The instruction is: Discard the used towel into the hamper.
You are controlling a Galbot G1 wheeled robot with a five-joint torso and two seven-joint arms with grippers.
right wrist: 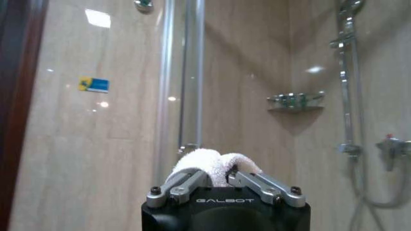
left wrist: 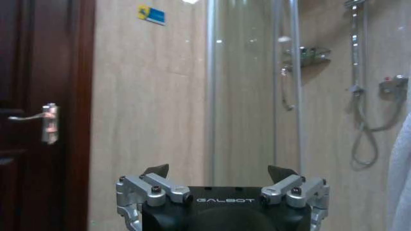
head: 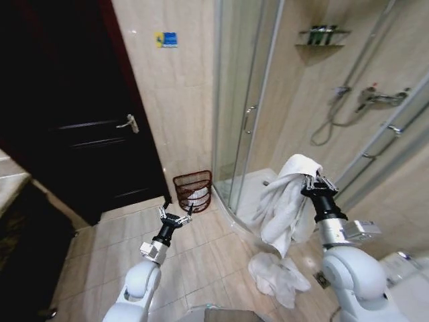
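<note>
Towel (head: pixel 285 201): white, held up off the floor by the right gripper (head: pixel 315 181), hanging in long folds beside the shower glass (head: pixel 238 100). The right wrist view shows the fingers (right wrist: pixel 186 185) closed narrow on a bunched fold of the towel (right wrist: pixel 215 166), cloth bulging above them. The towel's lower end hangs clear above the floor (head: pixel 201 255).

Second towel (head: pixel 276 276): white, crumpled on the floor directly below the held one, just ahead of the right arm's shoulder.

Hamper (head: pixel 193 190): reddish-brown, open slats, standing on the floor against the tiled wall (head: pixel 174 100), in the corner between the dark door (head: pixel 74 127) and the shower glass. Something white lies inside it. It is well apart from the held towel, to that towel's left.

Left gripper (head: pixel 175 216): held at about door-handle height, extended forward, well above and short of the hamper and not touching it. In the left wrist view its fingers (left wrist: pixel 157 171) stand wide apart with nothing between them; the gripper (left wrist: pixel 222 175) faces the wall and the shower glass edge.

Surroundings: door with a metal handle (head: pixel 129 123); a blue and yellow sticker (head: pixel 166 39) on the wall above the hamper; a shower hose and mixer (head: pixel 375 99) on the far wall; a shelf (head: pixel 323 35) with bottles high in the shower.
</note>
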